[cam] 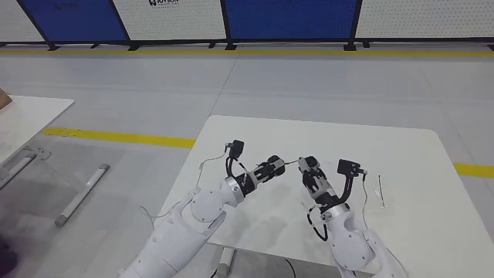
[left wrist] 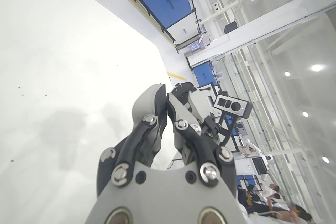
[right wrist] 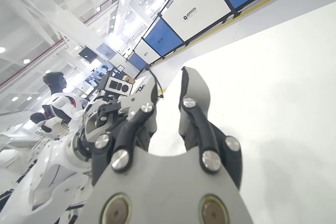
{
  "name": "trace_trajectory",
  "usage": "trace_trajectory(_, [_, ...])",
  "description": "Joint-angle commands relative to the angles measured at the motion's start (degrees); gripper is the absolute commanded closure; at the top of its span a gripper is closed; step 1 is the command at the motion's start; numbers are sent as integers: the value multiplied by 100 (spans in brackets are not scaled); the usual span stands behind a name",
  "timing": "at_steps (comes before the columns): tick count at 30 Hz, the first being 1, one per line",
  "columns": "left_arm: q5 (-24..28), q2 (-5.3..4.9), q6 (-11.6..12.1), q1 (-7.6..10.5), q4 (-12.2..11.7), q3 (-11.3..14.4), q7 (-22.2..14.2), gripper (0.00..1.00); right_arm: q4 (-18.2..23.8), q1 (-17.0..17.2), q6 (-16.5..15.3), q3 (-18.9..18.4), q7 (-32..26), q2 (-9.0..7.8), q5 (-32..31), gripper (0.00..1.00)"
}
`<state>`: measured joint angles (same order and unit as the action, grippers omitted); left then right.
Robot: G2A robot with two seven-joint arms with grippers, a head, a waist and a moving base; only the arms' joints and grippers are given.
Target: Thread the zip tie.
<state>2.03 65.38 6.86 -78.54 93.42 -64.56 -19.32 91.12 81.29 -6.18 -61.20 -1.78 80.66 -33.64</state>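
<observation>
Over the white worktop [cam: 401, 154], the left claw [left wrist: 166, 99] has its fingers pressed together, pinching the thin black zip tie [right wrist: 158, 87]. The tie reaches right to the right claw [right wrist: 169, 74], which gapes empty, the tie beside one finger. A thin black strip [cam: 380, 188] lies farther right.

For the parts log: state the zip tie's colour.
Black. The zip tie shows best in the right wrist view.
</observation>
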Motion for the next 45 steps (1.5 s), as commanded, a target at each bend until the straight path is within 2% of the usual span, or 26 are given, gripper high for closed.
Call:
trace_trajectory(1, [-16, -2, 21, -14, 6, -4, -3, 100, 2, 0, 0, -1, 1, 0, -16, 100])
trace_trajectory(18, [-118, -9, 162, -30, 20, 16, -56, 100, -10, -8, -76, 67, -107, 1, -154, 100])
trace_trajectory(36, [-125, -10, 17, -8, 19, 47, -138, 100, 17, 31, -119, 8, -54, -1, -82, 100])
trace_trajectory(37, [-119, -10, 11, -5, 18, 46, -145, 96, 17, 31, -117, 8, -56, -1, -84, 100])
trace_trajectory(38, [-101, -10, 1, -3, 19, 46, -160, 64, 18, 30, -115, 7, -57, -1, -87, 100])
trace_trajectory(39, [-93, -10, -5, -1, 19, 45, -165, 42, 18, 29, -112, 6, -57, -1, -89, 100])
trace_trajectory(40, [-84, -10, -8, 0, 19, 45, -168, 29, 17, 27, -110, 4, -58, -1, -89, 100])
trace_trajectory(42, [-73, -10, -12, 0, 19, 44, -165, 16, 14, 27, -96, -1, -56, -2, -102, 100])
trace_trajectory(43, [-68, -10, -11, -2, 19, 43, -159, 15, 9, 25, -89, -4, -56, -2, -106, 100])
trace_trajectory(45, [-64, -10, -9, -4, 19, 41, -148, 21, 2, 19, -70, -7, -59, -1, -108, 100])
